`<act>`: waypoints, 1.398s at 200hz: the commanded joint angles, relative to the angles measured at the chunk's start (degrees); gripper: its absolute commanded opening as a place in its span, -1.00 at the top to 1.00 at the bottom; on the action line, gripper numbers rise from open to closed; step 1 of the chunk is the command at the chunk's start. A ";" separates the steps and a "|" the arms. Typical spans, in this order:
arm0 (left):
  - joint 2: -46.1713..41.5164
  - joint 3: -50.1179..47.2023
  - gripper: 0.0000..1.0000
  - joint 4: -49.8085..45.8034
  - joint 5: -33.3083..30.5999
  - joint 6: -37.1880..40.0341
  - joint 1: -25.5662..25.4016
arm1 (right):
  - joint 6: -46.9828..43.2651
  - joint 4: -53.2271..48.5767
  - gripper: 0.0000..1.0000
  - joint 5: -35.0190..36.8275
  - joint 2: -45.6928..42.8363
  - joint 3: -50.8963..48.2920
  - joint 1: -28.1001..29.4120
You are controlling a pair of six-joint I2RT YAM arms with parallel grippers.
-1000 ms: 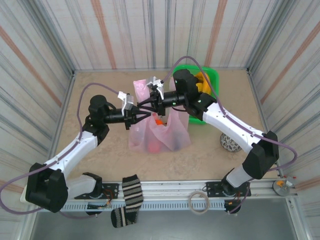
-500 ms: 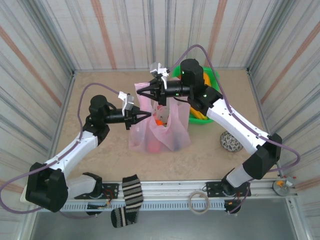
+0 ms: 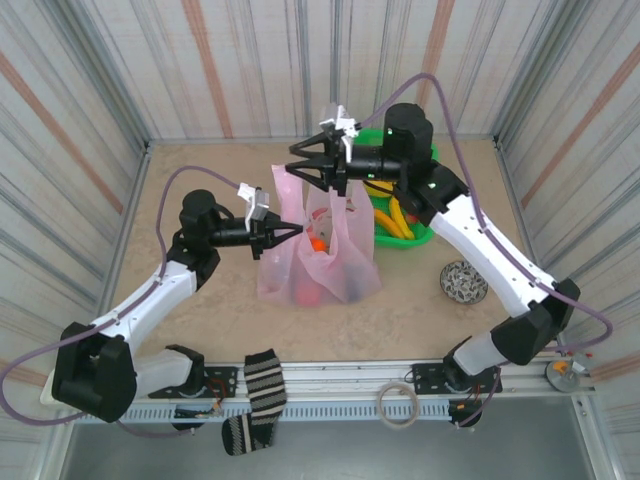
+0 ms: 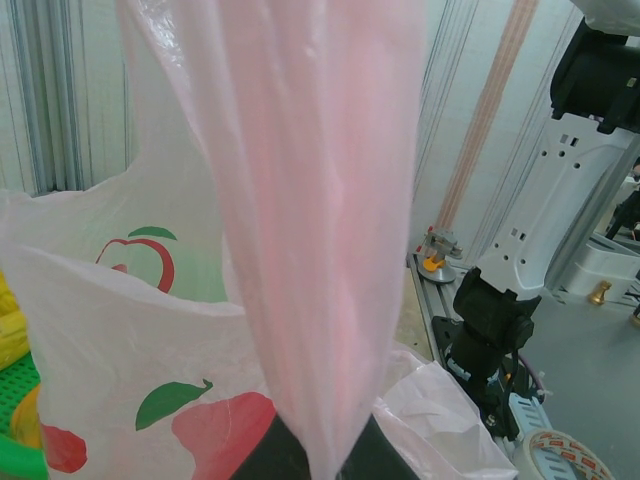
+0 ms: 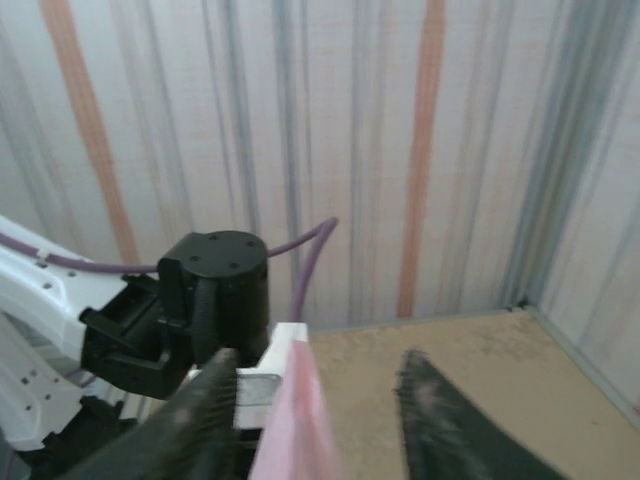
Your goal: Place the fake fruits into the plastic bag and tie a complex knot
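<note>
Pink plastic bag [image 3: 322,268] strap [image 4: 320,200] pinched in left gripper [image 3: 290,232] jaws; right gripper [image 3: 298,168] jaws spread beside strap. Bag print: red apples [image 4: 218,436], green leaves.

Bright even light, faint shadows, wrist-camera foregrounds blurred

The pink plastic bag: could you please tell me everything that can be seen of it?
The pink plastic bag is thin, translucent film printed with red apples and green leaves. It stands on the tan table, mouth up, with red and orange fruit showing through. The left gripper is shut on one strap handle, pulling it taut. The other strap rises beside the right gripper, whose jaws stand open, and lies against one finger. The straps are not yet knotted.
</note>
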 commanded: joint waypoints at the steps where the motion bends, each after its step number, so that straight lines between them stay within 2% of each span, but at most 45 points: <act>1: -0.47 0.87 1.00 0.54 -0.02 1.53 -0.32 | -1.01 -2.96 -0.27 6.97 -8.62 -3.91 -3.43; 11: -0.69 0.87 1.00 0.25 -0.24 1.80 -0.31 | -0.47 -3.46 -0.49 8.43 -11.64 -7.24 -6.22; 28: -1.00 0.87 1.00 -0.07 -0.67 1.89 -0.17 | 1.31 -2.46 -1.00 8.21 -16.32 -14.77 -11.17; 56: -1.57 1.04 1.00 -1.06 -1.27 2.48 -0.15 | 1.40 4.12 -0.98 6.76 -20.96 -28.02 -12.98; 89: -1.48 1.43 1.00 -1.69 -1.30 2.59 -0.17 | 3.75 12.88 -0.98 7.87 -20.17 -36.45 -12.54; 136: -1.57 1.58 1.00 -2.49 -1.89 2.76 -0.15 | -0.07 14.61 -0.98 8.63 -15.49 -37.53 -7.49; 164: -1.49 1.85 1.00 -3.01 -2.14 3.02 -0.17 | 0.06 19.03 -0.98 9.31 -15.14 -39.97 -6.13; 190: -1.56 1.85 1.00 -3.42 -2.22 3.29 -0.15 | -2.62 18.73 -0.98 10.97 -16.30 -40.27 -5.17; 235: -1.44 1.79 1.00 -3.32 -2.70 3.29 -0.16 | -9.44 16.69 -0.98 19.66 -18.12 -40.31 -0.33; 279: -1.35 1.90 1.00 -3.32 -2.70 3.11 -0.14 | -10.65 15.27 -0.98 26.67 -19.52 -38.90 3.25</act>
